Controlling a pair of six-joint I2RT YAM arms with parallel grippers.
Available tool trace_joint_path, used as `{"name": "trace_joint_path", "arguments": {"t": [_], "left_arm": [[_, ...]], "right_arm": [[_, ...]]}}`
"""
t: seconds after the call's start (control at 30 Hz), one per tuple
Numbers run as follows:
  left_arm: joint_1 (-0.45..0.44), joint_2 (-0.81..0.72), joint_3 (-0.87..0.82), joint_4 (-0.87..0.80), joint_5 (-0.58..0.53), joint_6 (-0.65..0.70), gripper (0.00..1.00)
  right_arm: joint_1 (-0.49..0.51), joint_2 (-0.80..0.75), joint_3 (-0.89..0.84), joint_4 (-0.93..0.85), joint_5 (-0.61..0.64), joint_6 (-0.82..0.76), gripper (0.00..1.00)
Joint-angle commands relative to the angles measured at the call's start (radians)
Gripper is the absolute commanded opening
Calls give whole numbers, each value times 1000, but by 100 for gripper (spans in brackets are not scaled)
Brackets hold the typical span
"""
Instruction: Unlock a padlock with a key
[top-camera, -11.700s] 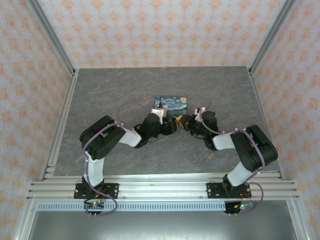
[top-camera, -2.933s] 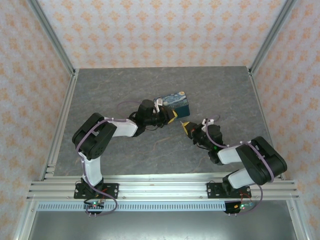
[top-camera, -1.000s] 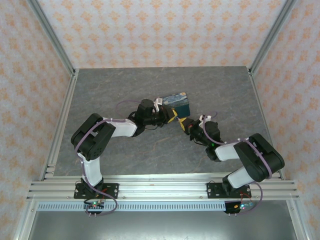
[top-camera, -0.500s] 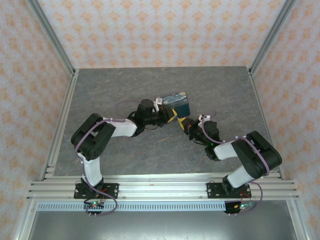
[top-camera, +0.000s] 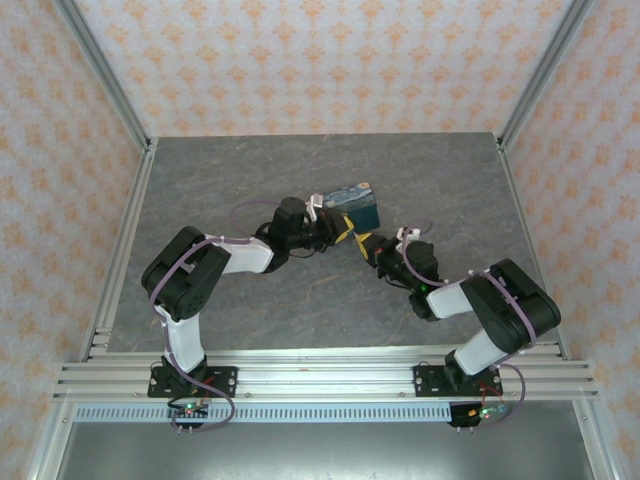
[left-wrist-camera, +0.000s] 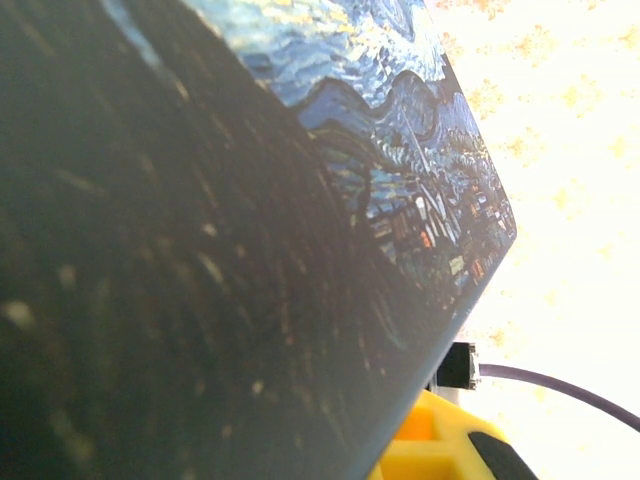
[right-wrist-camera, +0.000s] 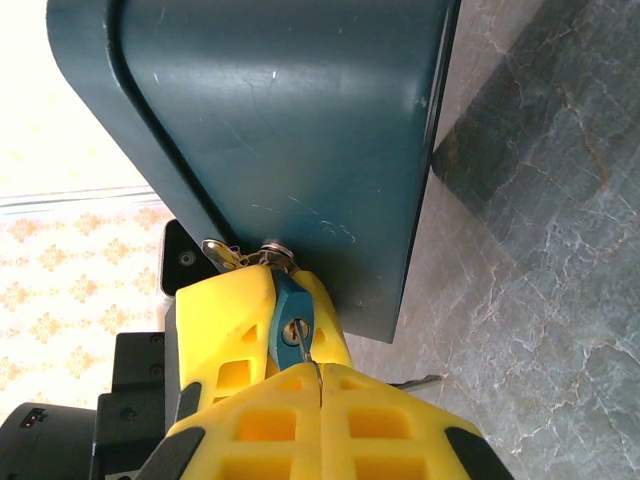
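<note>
Padlock (right-wrist-camera: 283, 303): hung on the painted box (top-camera: 351, 203) near the table's (top-camera: 220, 180) middle.
Left fingers (right-wrist-camera: 226, 328): clamped on the padlock's sides.
Right fingers (right-wrist-camera: 268, 420): pressed together on the key (right-wrist-camera: 308, 355), blade in the keyhole.

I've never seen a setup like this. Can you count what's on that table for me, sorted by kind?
Robot arms: 2, ending in the left gripper and the right gripper
painted box: 1
padlock: 1
key: 1
Total: 5
</note>
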Motion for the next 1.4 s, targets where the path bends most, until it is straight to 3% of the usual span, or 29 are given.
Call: {"name": "trace_joint_path", "arguments": {"t": [0.0,0.23,0.57,0.93,1.37], "left_arm": [[-7,-37,-7,99,49,-40,0],[-7,-68,-9,77,62,-36,0],[-7,-77,-21,74,56,-33,0],[-13,-74,-16,85,39,-51,0],[-18,-80,-16,84,48,-54,0]], "right_arm": [[-2,21,30,81,-17,-58,0],[-41,40,37,88,-51,-102,0],[-47,65,55,157,-75,-29,0],[7,66,90,164,-39,29,0],[-12,116,75,170,-9,24,0]]}}
